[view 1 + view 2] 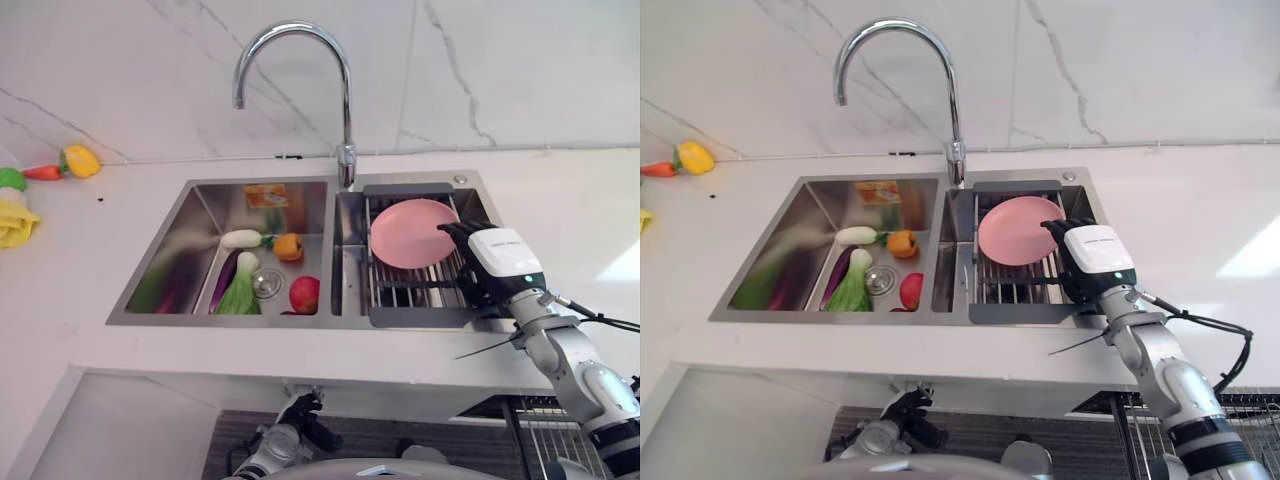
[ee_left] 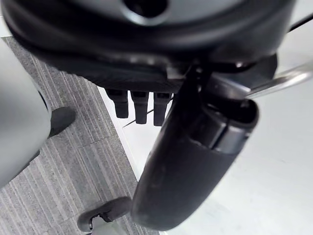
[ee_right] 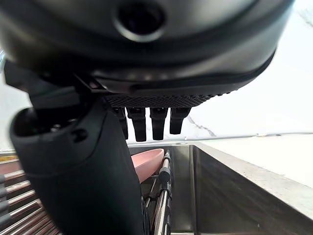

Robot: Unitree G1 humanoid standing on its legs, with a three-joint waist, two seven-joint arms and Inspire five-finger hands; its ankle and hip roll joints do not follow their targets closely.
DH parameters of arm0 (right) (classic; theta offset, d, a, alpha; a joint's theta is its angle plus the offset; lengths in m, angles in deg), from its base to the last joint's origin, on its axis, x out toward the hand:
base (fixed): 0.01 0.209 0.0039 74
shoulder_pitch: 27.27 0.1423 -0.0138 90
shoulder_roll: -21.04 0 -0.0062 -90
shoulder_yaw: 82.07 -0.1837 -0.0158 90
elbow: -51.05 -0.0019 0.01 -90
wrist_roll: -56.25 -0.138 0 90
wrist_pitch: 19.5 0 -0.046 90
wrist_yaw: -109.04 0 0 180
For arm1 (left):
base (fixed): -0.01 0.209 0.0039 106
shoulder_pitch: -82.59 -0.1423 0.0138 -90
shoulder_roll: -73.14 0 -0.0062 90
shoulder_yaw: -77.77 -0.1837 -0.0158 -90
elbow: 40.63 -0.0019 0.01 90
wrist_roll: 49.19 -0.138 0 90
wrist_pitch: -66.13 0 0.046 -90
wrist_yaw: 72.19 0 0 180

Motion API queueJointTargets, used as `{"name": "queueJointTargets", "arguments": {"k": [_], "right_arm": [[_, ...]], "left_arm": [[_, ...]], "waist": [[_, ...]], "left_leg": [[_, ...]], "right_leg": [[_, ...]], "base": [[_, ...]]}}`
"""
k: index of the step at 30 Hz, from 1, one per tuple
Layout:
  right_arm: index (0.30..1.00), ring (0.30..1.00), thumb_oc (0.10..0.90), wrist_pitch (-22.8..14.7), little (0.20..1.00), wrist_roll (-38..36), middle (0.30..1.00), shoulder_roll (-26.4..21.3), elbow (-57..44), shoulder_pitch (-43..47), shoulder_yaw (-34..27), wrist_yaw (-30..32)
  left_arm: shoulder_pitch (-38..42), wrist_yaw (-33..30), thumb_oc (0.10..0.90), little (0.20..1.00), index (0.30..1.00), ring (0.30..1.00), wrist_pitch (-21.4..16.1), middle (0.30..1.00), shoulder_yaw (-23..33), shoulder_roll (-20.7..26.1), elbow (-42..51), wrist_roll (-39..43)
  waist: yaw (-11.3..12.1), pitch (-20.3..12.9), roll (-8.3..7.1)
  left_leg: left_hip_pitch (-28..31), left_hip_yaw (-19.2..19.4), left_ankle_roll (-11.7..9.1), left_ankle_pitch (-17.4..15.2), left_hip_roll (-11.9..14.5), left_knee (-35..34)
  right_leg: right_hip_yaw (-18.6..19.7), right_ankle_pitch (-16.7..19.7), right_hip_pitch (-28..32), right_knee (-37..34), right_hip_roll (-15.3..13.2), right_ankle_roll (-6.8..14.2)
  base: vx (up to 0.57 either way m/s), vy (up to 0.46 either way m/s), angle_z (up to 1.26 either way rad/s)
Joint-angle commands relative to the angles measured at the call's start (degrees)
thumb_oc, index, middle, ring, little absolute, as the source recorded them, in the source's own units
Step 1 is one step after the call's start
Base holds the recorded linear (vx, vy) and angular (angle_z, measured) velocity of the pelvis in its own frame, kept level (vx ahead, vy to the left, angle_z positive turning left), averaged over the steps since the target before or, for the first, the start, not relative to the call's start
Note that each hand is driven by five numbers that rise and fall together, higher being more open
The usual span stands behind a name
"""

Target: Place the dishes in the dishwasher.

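A double steel sink is set into the white surface, with a tall curved faucet behind the divider. In the right basin, a dark drying rack lies across the opening, and one pink plate rests on its bars, at the far part of the rack. The right hand is over the right side of the rack, just beside the plate's right edge; I cannot tell if it touches the plate. In the right wrist view its fingers hang straight down and apart from the thumb, holding nothing, with the plate past them.

The left basin holds toy vegetables: a white radish, an orange pepper, a green leafy one, a purple one and a red one, all around the drain.

On the surface at far left lie a yellow pepper and a small carrot.

The left hand is low, under the surface edge, near the grey floor; its fingers are straight and empty.
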Motion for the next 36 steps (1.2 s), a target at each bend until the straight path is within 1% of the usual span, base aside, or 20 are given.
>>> {"name": "queueJointTargets", "arguments": {"k": [1,2,6,7,12,13,14,16,18,23,29,33,34,35,36], "right_arm": [[0.900,0.900,0.800,1.31,0.900,3.20,0.900,2.35,0.12,8.26,-1.04,6.90],[0.900,0.900,0.800,2.15,0.900,4.12,0.900,1.74,2.96,10.46,0.37,7.69],[0.900,0.900,0.800,2.91,0.900,6.15,0.900,0.31,5.97,13.60,2.58,9.15],[0.900,0.900,0.800,3.20,0.900,7.68,0.900,-0.83,8.42,16.32,4.89,9.91],[0.900,0.900,0.800,3.72,0.900,10.06,0.900,-2.82,10.53,19.44,7.29,10.91],[0.578,0.578,0.585,3.76,0.578,10.43,0.578,-3.06,11.12,20.03,7.84,11.58],[0.300,0.300,0.400,4.07,0.300,10.80,0.300,-3.28,11.88,20.81,8.71,12.29],[0.300,0.300,0.400,4.21,0.300,11.76,0.300,-3.90,12.29,22.13,9.72,12.12],[0.300,0.300,0.400,4.76,0.300,12.38,0.300,-3.89,12.78,22.45,9.92,13.68],[0.300,0.300,0.400,4.88,0.300,13.21,0.300,-3.74,13.19,22.13,10.28,14.54],[0.300,0.300,0.400,4.76,0.300,12.59,0.300,-4.48,12.49,21.61,9.33,15.76],[0.300,0.300,0.400,4.91,0.300,11.19,0.300,-5.82,9.58,20.28,5.95,17.50],[0.300,0.300,0.400,5.07,0.300,10.20,0.300,-6.27,6.76,19.11,2.91,19.20],[0.300,0.300,0.400,5.04,0.300,10.21,0.300,-6.35,6.23,18.46,2.32,19.01],[0.300,0.300,0.400,4.89,0.300,9.46,0.300,-6.47,4.13,17.52,0.31,19.42]], "left_arm": [[-5.64,-9.45,0.800,0.900,0.900,0.900,-1.84,0.900,1.73,10.76,-1.76,0.67],[-5.72,-9.67,0.800,0.900,0.900,0.900,-1.74,0.900,1.31,10.88,-2.01,0.45],[-5.84,-9.91,0.800,0.900,0.900,0.900,-1.81,0.900,1.18,10.88,-2.52,0.40],[-5.76,-10.08,0.800,0.900,0.900,0.900,-1.94,0.900,0.95,10.97,-2.84,0.40],[-5.53,-10.18,0.800,0.900,0.900,0.900,-2.01,0.900,0.62,11.06,-3.30,0.53],[-5.47,-10.27,0.800,0.900,0.900,0.900,-2.09,0.900,0.46,11.04,-3.38,0.57],[-5.34,-10.41,0.800,0.900,0.900,0.900,-2.13,0.900,0.32,11.01,-3.40,0.70],[-5.17,-10.55,0.800,0.900,0.900,0.900,-2.09,0.900,0.07,11.17,-3.34,0.77],[-5.00,-10.80,0.800,0.900,0.900,0.900,-2.22,0.900,-0.05,11.17,-3.41,0.89],[-4.96,-10.87,0.800,0.900,0.900,0.900,-2.32,0.900,-0.13,11.06,-3.69,0.97],[-5.05,-11.06,0.800,0.900,0.900,0.900,-2.20,0.900,0.22,11.20,-4.07,0.71],[-4.82,-11.23,0.800,0.900,0.900,0.900,-2.16,0.900,0.32,11.28,-3.88,0.42],[-4.88,-11.35,0.800,0.900,0.900,0.900,-2.07,0.900,0.57,11.17,-3.89,0.15],[-4.85,-11.36,0.800,0.900,0.900,0.900,-2.06,0.900,0.36,11.22,-3.91,0.13],[-4.75,-11.45,0.800,0.900,0.900,0.900,-1.91,0.900,0.52,11.15,-3.91,-0.08]], "waist": [[4.43,-0.66,-5.85],[5.00,-0.69,-5.84],[5.73,-0.75,-5.85],[6.20,-0.69,-5.95],[6.78,-0.67,-6.09],[6.94,-0.64,-6.13],[7.06,-0.61,-6.22],[7.34,-0.65,-6.27],[7.48,-0.64,-6.38],[7.65,-0.58,-6.59],[7.54,-0.60,-6.98],[7.04,-0.62,-7.21],[6.44,-0.51,-7.28],[6.66,-0.52,-7.32],[6.21,-0.51,-7.44]], "left_leg": [[2.85,-3.24,-4.69,0.88,2.53,-2.10],[2.75,-3.41,-4.73,0.94,2.53,-2.14],[2.74,-3.65,-4.76,0.95,2.47,-2.18],[2.71,-3.79,-4.82,0.92,2.43,-2.19],[2.59,-4.11,-4.90,0.94,2.45,-2.24],[2.54,-4.23,-4.89,0.97,2.44,-2.23],[2.53,-4.29,-4.90,0.99,2.43,-2.22],[2.50,-4.44,-4.92,0.98,2.47,-2.22],[2.39,-4.69,-4.97,1.01,2.54,-2.22],[2.56,-4.90,-4.90,0.91,2.62,-2.25],[2.92,-4.66,-4.73,0.71,2.62,-2.24],[2.89,-4.54,-4.55,0.58,2.48,-2.18],[2.92,-4.48,-4.36,0.42,2.33,-2.17],[2.91,-4.50,-4.34,0.41,2.30,-2.16],[2.91,-4.41,-4.14,0.21,2.17,-2.14]], "right_leg": [[-0.71,0.62,12.26,-11.63,-6.19,6.19],[-0.95,0.56,12.38,-11.68,-6.18,6.18],[-1.31,0.48,12.67,-11.73,-6.16,6.16],[-1.61,0.49,12.81,-11.75,-6.20,6.19],[-2.20,0.45,13.08,-11.76,-6.30,6.26],[-2.30,0.39,13.18,-11.74,-6.29,6.25],[-2.37,0.43,13.23,-11.73,-6.30,6.24],[-2.65,0.41,13.37,-11.72,-6.27,6.21],[-2.96,0.30,13.53,-11.72,-6.18,6.18],[-3.10,0.25,13.67,-11.77,-6.10,6.22],[-2.70,0.27,13.65,-11.80,-6.06,6.21],[-2.26,0.30,13.44,-11.79,-5.98,6.20],[-1.96,0.39,13.25,-11.84,-6.10,6.28],[-1.98,0.39,13.26,-11.84,-6.13,6.30],[-1.73,0.45,13.14,-11.85,-6.27,6.38]], "base": [[0.00,0.000,0.00],[0.00,0.000,0.00],[0.00,0.007,0.10],[-0.01,-0.004,0.14],[-0.01,0.000,0.10],[0.00,0.002,0.06],[0.00,0.000,0.00],[0.00,0.000,0.00],[0.00,0.001,0.02],[0.00,0.001,0.02],[0.00,0.000,0.00],[0.00,0.000,0.00],[0.00,0.000,0.00],[0.00,0.000,0.00],[0.00,0.000,0.00]]}}
